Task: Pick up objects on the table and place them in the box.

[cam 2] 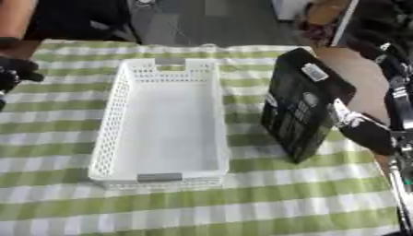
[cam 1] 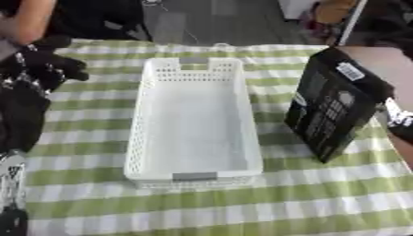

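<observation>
Already the right hand [cam 2: 363, 129] had its fingers round the tilted black box [cam 2: 303, 108], lifted beside the empty basket [cam 2: 161, 177]; the left hand [cam 1: 44, 64] was open. A slip could drop it on the worktop [cam 2: 242, 207].

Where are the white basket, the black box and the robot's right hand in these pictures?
white basket [cam 1: 193, 176]: left eye view, grey handle on its near rim.
black box [cam 1: 335, 108]: left eye view, middle of its printed front face.
right hand [cam 2: 364, 129]: right eye view, fingers behind the box.
</observation>
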Controlling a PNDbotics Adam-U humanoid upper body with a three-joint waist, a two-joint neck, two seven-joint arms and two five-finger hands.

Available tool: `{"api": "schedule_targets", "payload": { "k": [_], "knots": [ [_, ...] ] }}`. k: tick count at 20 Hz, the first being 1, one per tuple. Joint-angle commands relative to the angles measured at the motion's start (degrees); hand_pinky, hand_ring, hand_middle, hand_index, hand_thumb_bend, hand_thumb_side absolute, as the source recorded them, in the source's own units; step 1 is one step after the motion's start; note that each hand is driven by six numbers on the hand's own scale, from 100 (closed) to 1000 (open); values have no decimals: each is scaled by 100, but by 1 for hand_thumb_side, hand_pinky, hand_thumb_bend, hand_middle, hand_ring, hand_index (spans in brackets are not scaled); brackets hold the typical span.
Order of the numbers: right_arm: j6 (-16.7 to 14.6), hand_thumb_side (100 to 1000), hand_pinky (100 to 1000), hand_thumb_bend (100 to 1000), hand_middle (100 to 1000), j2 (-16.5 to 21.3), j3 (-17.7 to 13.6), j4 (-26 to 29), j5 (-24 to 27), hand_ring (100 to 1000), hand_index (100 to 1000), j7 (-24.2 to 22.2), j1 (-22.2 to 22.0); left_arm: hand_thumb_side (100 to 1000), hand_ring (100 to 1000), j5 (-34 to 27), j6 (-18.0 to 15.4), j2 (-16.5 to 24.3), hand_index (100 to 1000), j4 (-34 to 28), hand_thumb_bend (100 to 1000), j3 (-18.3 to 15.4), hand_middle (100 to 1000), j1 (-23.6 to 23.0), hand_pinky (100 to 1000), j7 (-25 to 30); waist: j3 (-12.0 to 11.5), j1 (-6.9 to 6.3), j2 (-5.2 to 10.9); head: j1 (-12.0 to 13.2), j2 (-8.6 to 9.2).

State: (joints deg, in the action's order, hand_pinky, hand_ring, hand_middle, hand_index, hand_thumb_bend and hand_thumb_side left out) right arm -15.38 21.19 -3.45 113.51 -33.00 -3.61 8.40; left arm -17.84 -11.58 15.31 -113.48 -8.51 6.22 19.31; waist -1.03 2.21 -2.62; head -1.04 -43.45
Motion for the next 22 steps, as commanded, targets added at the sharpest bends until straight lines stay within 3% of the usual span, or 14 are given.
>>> {"api": "schedule_targets", "payload": {
  "k": [1, 8, 22],
  "knots": [
    [-20, 431, 871, 432, 914, 108, -1, 104, -218, 944, 877, -107, 87, 837, 667, -9, -9, 46, 697, -111, 467, 7, 812, 58, 668, 13, -5, -8, 54, -46, 87],
    [35, 316, 865, 590, 920, 106, -6, 102, -353, 950, 882, -280, 95, 835, 667, -15, -10, 48, 696, -111, 468, 9, 813, 61, 668, 14, -3, -10, 56, -49, 90],
    [72, 350, 868, 569, 927, 87, -17, -60, -387, 960, 892, -349, 121, 838, 667, -5, -6, 45, 695, -111, 468, 9, 813, 50, 668, 15, -10, -9, 55, -55, 86]
  ]
}}
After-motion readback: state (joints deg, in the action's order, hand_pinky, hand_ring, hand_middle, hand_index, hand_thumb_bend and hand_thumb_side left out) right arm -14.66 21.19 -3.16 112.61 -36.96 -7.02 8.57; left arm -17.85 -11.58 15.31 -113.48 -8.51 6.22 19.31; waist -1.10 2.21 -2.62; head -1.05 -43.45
